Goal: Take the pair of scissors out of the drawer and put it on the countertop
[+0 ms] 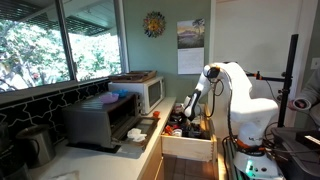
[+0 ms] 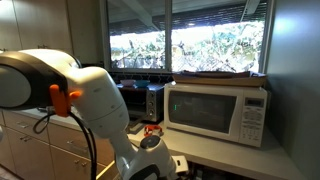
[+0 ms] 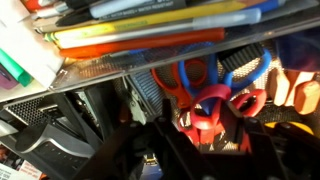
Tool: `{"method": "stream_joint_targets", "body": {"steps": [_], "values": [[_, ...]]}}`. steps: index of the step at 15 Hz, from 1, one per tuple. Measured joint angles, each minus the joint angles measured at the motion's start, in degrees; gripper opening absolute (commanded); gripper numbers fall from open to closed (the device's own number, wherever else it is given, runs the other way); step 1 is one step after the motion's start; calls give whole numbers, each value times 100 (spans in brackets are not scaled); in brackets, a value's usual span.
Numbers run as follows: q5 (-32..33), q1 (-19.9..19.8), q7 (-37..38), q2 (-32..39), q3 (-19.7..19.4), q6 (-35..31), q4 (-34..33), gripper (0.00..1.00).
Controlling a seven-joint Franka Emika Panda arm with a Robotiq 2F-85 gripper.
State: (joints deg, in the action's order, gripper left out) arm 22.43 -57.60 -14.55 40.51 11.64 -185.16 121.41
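Observation:
In the wrist view the drawer [image 3: 90, 90] is packed with utensils. A pair of scissors with red handles [image 3: 213, 108] lies low in it, just below an orange-handled pair [image 3: 190, 72] and a blue-handled pair [image 3: 247, 68]. My gripper [image 3: 200, 122] is down in the drawer, its two dark fingers part open on either side of the larger red handle loop. In an exterior view the open drawer [image 1: 188, 148] juts out from the pale countertop [image 1: 110, 160], and the gripper [image 1: 186, 110] reaches down into it. The countertop also shows in an exterior view [image 2: 235, 152].
A toaster oven [image 1: 100, 122] and a white microwave [image 1: 148, 92] stand on the counter by the window; the microwave also shows close up [image 2: 215, 112]. Pens and markers [image 3: 150, 25] fill a tray at the drawer's back. The arm's white base [image 1: 256, 162] stands right of the drawer.

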Motion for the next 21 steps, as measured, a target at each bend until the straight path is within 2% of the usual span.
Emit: {"method": "stream_joint_targets", "body": {"steps": [4,6,8,14,15,16,17,18,21], "values": [[-160,-55,-13,121,104,-36,-132,54],[-203,-137,-13,170,249,-38,-165,50],[-255,-230,-13,229,387,-38,-193,43],[-398,-618,-13,534,807,-36,-310,46],[-399,-722,-13,564,910,-33,-309,42],[-399,-814,-13,587,1000,-8,-308,23],[-399,-891,-13,604,1067,32,-308,19],[-404,-949,-13,622,1116,90,-309,10],[-429,-1062,-16,645,1221,215,-310,9]]}}
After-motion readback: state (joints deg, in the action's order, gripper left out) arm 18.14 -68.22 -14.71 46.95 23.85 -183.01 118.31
